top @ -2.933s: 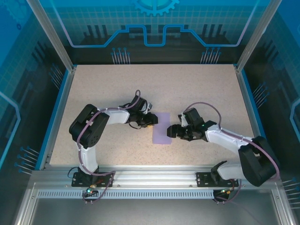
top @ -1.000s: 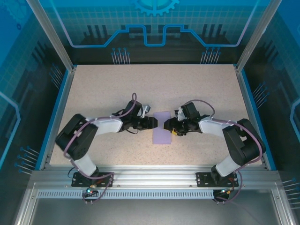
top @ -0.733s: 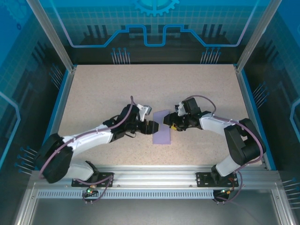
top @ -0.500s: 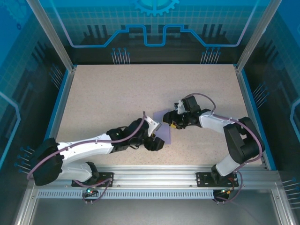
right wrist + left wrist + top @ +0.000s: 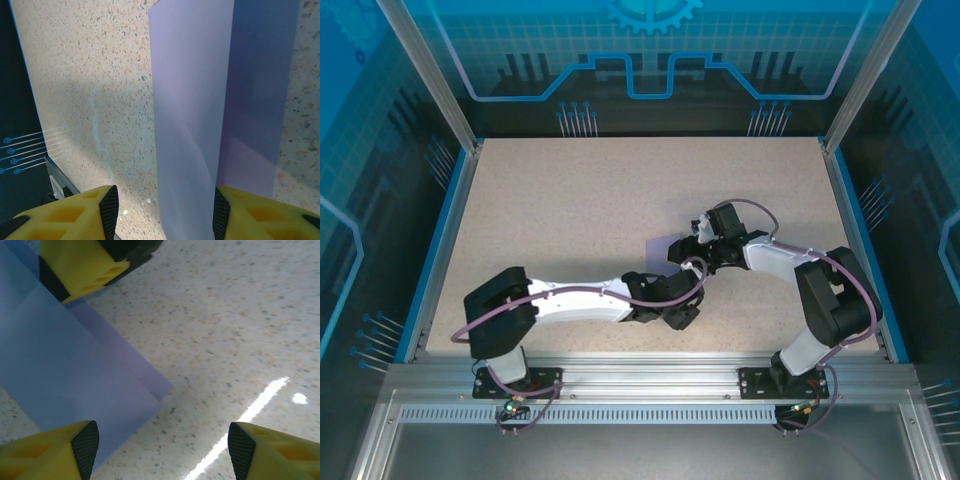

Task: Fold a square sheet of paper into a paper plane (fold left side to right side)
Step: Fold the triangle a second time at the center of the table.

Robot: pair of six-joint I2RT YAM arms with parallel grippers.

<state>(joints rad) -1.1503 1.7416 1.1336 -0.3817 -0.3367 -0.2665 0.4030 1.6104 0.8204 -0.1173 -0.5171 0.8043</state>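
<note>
far left in the top view: bare speckled beige tabletop (image 5: 550, 200) inside a blue side rim (image 5: 438, 250), aluminium rail (image 5: 640, 395) along the near side. from the left base, left arm (image 5: 570, 302) laid low and long toward the right, wrist ending just right of centre. left gripper (image 5: 162, 452), seen from its own camera, with jaws spread wide and gripping nothing: left fingertip (image 5: 50, 452) over the near edge of the lavender sheet of paper (image 5: 65, 370), right one over bare table, contact with the sheet impossible to judge. sheet flat on the tabletop near the middle, between the two pincers, folded over on itself into two layers, with a darker strip of the lower layer exposed along the upper layer's right edge, down to one sharp corner. bright streak of reflected light (image 5: 260, 400) on the table to the right of that corner. at the top of the same view, one yellow-and-black finger (image 5: 82, 267) of the right gripper (image 5: 165, 212) over the sheet's far part. from above, a small corner of the sheet peeking out beside the black wrists. further right, in the right wrist view, jaws about half apart, not pinched together; between them a pale flap of the sheet curving up toward the camera, a darker flat layer next to it on the right; no telling whether either pad touches the flap. right arm (image 5: 785, 263) bent back from there to its base at the near right.
</note>
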